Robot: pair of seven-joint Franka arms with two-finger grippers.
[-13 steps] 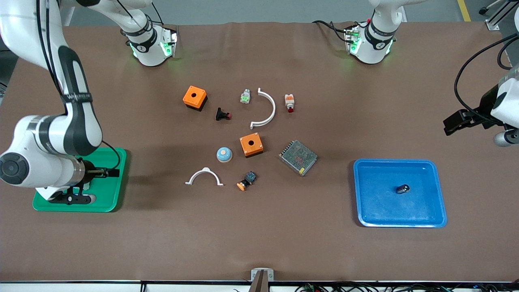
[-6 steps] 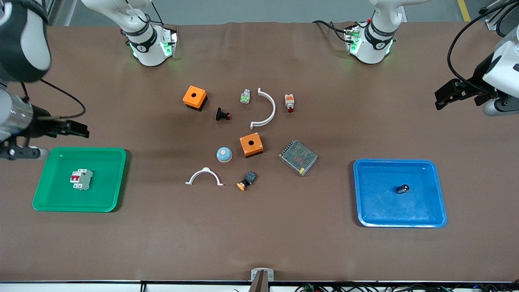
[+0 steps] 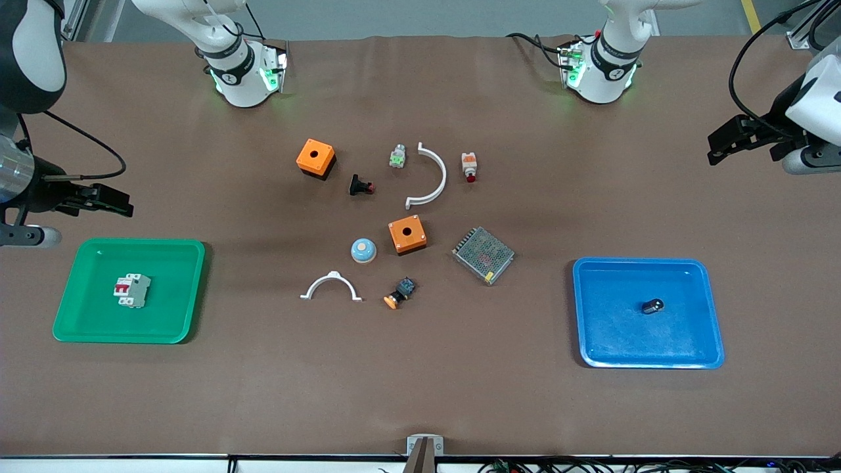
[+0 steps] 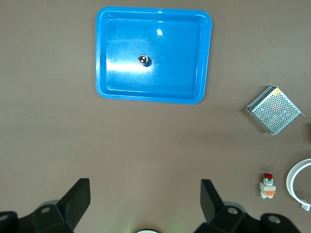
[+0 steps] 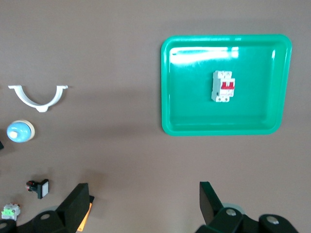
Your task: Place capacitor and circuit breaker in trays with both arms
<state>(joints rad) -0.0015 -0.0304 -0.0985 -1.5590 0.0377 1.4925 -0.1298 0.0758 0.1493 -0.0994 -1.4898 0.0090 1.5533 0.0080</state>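
The circuit breaker (image 3: 132,290), a white-grey block with a red lever, lies in the green tray (image 3: 192,289) at the right arm's end; it also shows in the right wrist view (image 5: 222,86). The capacitor (image 3: 652,305), a small black cylinder, lies in the blue tray (image 3: 713,309) at the left arm's end; the left wrist view shows its silvery top (image 4: 144,60). My right gripper (image 3: 125,203) is open and empty, high over bare table beside the green tray. My left gripper (image 3: 713,150) is open and empty, high over bare table at its end.
In the middle of the table lie two orange boxes (image 3: 315,157) (image 3: 407,235), a metal mesh unit (image 3: 483,254), two white curved pieces (image 3: 430,174) (image 3: 331,286), a blue dome (image 3: 363,249), a black push-button (image 3: 361,186) and other small parts.
My right gripper has risen out of the green tray, leaving the circuit breaker lying there. My left gripper has lifted higher, away from the blue tray.
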